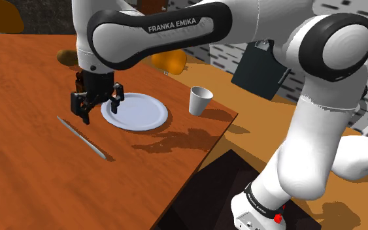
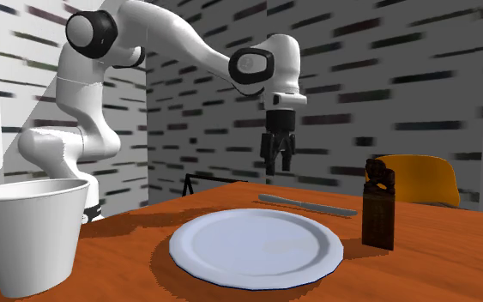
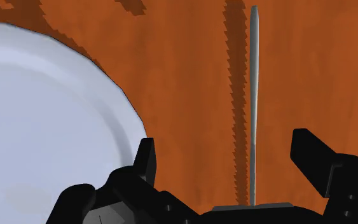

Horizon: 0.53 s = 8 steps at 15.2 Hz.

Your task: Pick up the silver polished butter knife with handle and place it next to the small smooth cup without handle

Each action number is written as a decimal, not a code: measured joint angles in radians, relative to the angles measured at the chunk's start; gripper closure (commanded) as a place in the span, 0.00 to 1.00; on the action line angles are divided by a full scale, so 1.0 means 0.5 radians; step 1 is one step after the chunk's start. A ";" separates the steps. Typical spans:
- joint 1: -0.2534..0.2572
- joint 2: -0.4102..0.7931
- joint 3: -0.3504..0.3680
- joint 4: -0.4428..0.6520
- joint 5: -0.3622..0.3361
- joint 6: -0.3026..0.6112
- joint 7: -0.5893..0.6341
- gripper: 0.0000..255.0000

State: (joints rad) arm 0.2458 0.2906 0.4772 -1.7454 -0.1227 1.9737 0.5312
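On the reddish-brown tabletop, noted a thin grey butter knife lying flat, just beside a white plate on the shoulder view's left and not touching it. Placed the white handleless cup upright on the plate's other side, near the tabletop's edge, well apart from the knife with the plate between.

From the second exterior view, made out the height: hand hanging in air clear above the knife, fingers pointing down. Logged there as well a dark brown upright carved piece standing near one end of the knife and beside the plate, a yellow chair back behind it, and the cup in the near foreground. From the shoulder view, read the hand over the plate's rim on the knife side.

From the wrist view, got the line-up: knife running lengthwise through the gap between the two fingers, nearer one than the other, with the plate rim curving close by the opposite finger. Recorded the hand spread wide and empty, touching neither knife nor plate.
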 measured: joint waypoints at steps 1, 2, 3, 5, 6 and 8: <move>0.036 0.090 0.000 0.086 -0.039 -0.013 0.024 0.00; 0.069 0.160 0.001 0.134 -0.068 -0.006 0.047 0.00; 0.111 0.238 0.002 0.213 -0.099 -0.023 0.074 0.00; 0.156 0.340 -0.005 0.310 -0.138 -0.036 0.090 0.00; 0.162 0.352 -0.006 0.306 -0.143 -0.023 0.096 0.00; 0.172 0.383 -0.012 0.298 -0.158 0.013 0.105 0.00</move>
State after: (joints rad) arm 0.3319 0.4823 0.4715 -1.5966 -0.2015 1.9802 0.5839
